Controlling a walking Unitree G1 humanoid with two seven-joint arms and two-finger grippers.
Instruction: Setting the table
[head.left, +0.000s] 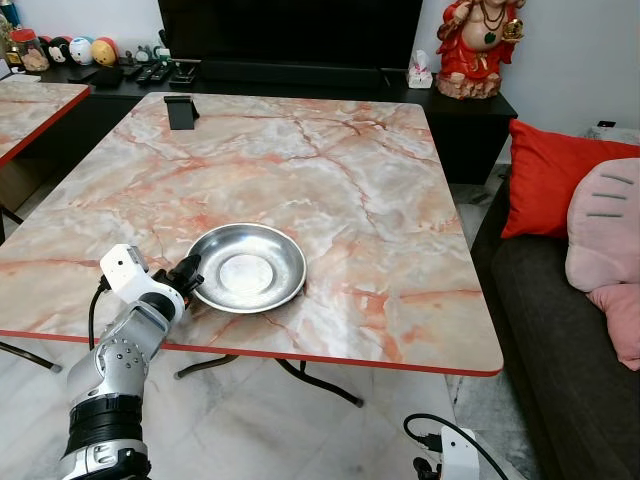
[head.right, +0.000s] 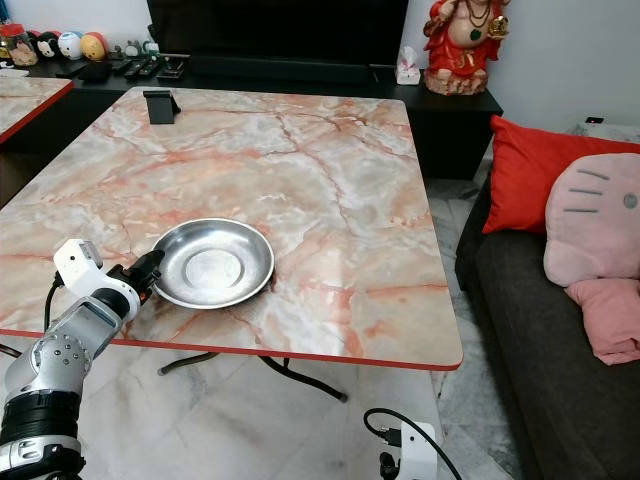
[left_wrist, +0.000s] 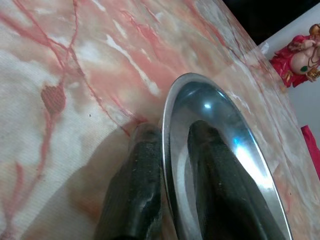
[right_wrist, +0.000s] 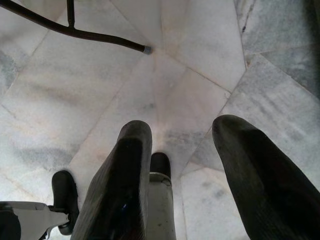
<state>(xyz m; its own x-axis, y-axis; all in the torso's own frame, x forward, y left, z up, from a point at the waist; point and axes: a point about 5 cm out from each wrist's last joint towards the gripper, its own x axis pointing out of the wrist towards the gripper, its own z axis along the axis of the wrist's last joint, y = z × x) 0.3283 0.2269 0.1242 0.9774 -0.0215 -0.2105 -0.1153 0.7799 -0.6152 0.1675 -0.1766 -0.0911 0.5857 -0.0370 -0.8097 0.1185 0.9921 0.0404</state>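
A round steel plate (head.left: 250, 268) lies on the marble table (head.left: 330, 170), close to the near left edge. My left gripper (head.left: 190, 272) reaches over that edge and is partly open around the plate's left rim. In the left wrist view, one black finger (left_wrist: 137, 175) sits outside the rim and the other inside the plate (left_wrist: 225, 130). My right gripper (right_wrist: 181, 124) hangs low beside the table over the tiled floor, its fingers open with nothing between them.
A black phone stand (head.left: 181, 110) stands at the table's far left. A dark sofa with a red cushion (head.left: 555, 180) and pink pillows runs along the right. Another marble table (head.left: 30, 105) is at the left. A red statue (head.left: 480, 45) tops the rear cabinet.
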